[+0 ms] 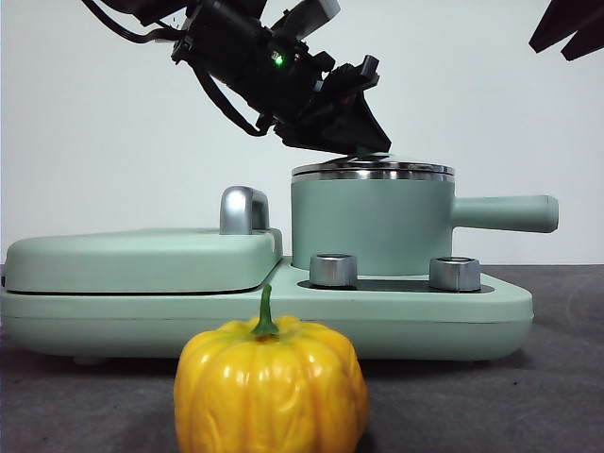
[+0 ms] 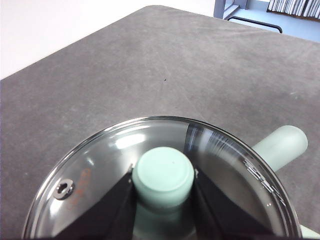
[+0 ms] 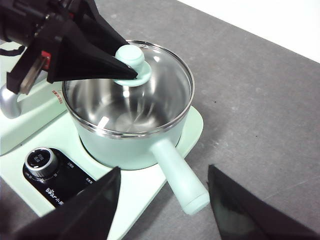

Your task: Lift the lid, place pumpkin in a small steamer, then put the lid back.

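- The left pincer (image 2: 163, 187) has its two jaws closed on the mint knob (image 2: 163, 172) of the lid (image 2: 100, 165), one jaw on each side of it.
- The lid sits on, or just barely off, the steamer (image 1: 368, 226); from the front its steel rim looks level with the pot's rim, so I judge the lifting step is only starting.
- The steamer stands directly under that pincer, its long handle (image 1: 505, 213) pointing off to one side; inside it looks bare steel, as far as I can see.
- The right pincer (image 3: 162, 200) hangs part open and holds nothing, above and well apart from the pot, near the handle's end.
- The pumpkin (image 1: 271, 389) rests on the bench (image 1: 557, 377), well apart from both pincers, in front of the cooker base (image 1: 472, 311).
- Next move, to my mind: raise the lid straight up and carry it aside, so the open pincer can go for the pumpkin.
- Around: the flat griddle cover (image 1: 142, 260) with its chrome handle (image 1: 243, 209) beside the pot, and two dials (image 1: 333, 270) on the base.
- In the way: the left arm crowds the space over the pot, and the pumpkin looks nearly as wide as the pot's mouth, so it may be a snug fit.
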Motion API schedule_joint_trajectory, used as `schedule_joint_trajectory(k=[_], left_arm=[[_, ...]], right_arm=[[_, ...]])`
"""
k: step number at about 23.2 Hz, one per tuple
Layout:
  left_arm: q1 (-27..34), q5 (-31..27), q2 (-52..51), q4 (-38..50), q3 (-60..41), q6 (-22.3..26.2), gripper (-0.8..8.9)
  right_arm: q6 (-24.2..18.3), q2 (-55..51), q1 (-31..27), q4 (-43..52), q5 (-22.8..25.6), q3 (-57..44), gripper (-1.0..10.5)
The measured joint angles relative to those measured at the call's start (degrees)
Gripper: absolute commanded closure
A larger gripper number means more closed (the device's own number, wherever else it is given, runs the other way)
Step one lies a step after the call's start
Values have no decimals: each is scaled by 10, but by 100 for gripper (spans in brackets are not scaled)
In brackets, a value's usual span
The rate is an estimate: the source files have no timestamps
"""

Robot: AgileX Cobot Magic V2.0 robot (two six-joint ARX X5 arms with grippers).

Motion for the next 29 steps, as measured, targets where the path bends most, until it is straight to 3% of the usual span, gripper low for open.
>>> schedule_joint_trajectory(k=[11, 20, 29], left_arm=[[2, -29, -90, -17, 0, 14, 804], [2, -56, -208, -168, 0, 9, 802], [55, -93, -276, -296, 0, -25, 799]], right_arm=[[0, 0, 0, 0, 0, 0, 670], [0, 0, 5, -1, 0, 0, 670], [0, 0, 86, -21, 0, 0, 670]])
